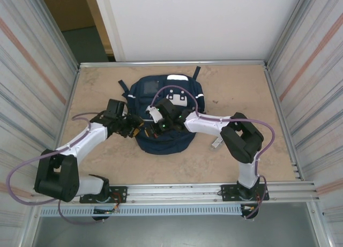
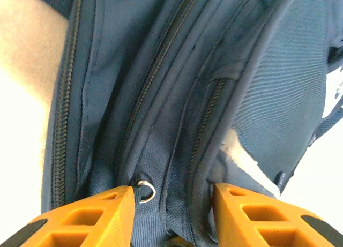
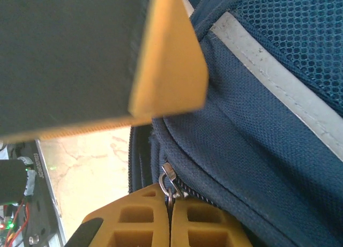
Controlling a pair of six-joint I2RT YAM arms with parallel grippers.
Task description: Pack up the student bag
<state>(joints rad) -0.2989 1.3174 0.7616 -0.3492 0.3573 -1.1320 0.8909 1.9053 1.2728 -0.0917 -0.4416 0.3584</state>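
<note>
Straddling and pinching the student bag (image 1: 163, 142) at mid-table.
The left jaws stand part-way apart around a ridge of bag fabric beside a zip ring (image 2: 144, 192); the right jaws are closed on a zipper pull (image 3: 169, 182). The bag lies toward the far edge of the table (image 1: 257, 97), with bare surface left, right and near.

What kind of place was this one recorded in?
Probably a lab test cell: a table walled in by corrugated metal panels, robot arms bolted to a rail at its edge, a backpack laid between them.
</note>
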